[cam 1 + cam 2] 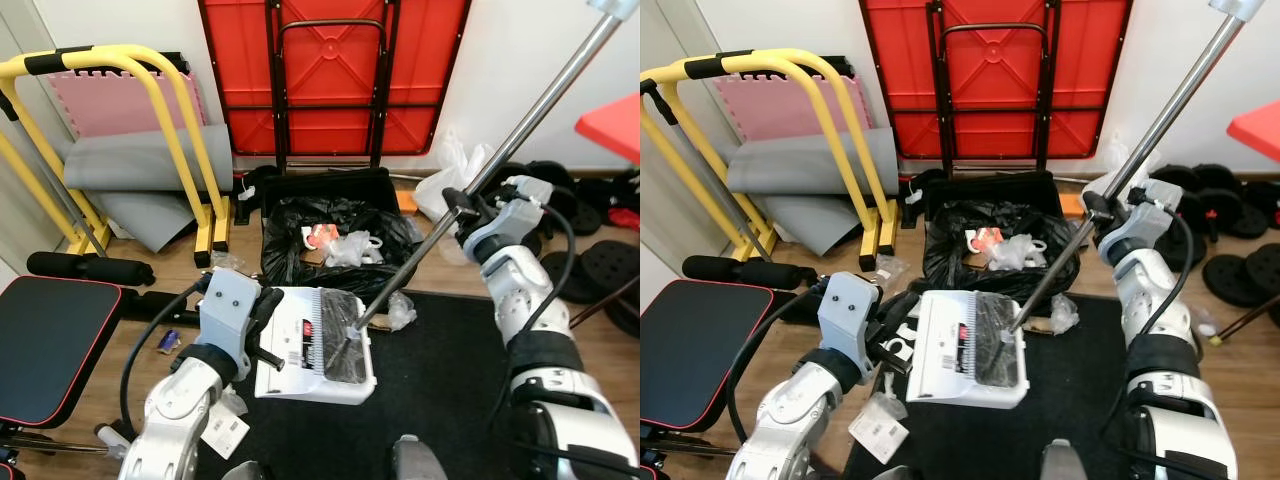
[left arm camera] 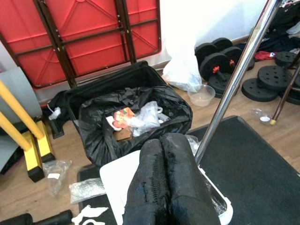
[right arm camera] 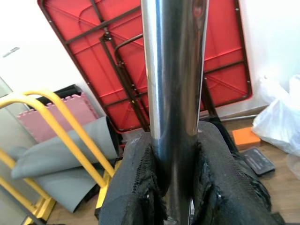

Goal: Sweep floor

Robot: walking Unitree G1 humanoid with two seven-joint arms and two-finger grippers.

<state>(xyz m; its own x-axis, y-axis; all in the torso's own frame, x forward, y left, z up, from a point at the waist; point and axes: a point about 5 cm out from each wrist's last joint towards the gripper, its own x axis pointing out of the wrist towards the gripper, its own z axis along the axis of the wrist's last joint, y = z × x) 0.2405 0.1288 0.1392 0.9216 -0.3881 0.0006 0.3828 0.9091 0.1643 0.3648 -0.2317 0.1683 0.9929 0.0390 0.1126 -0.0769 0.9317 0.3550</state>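
- The right gripper (image 3: pixel 173 187) is clamped around the broom's metal pole (image 1: pixel 520 125), held high on the right.
- The broom head (image 1: pixel 345 350) rests inside the white dustpan (image 1: pixel 290 350) on the dark mat (image 1: pixel 450 400).
- The left gripper (image 2: pixel 166 183), fingers pressed together, sits at the dustpan's left edge.
- A black trash bag (image 1: pixel 290 235) lies just behind the dustpan.

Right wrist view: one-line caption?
Right gripper clamps the shiny metal broom pole before a folded red table.
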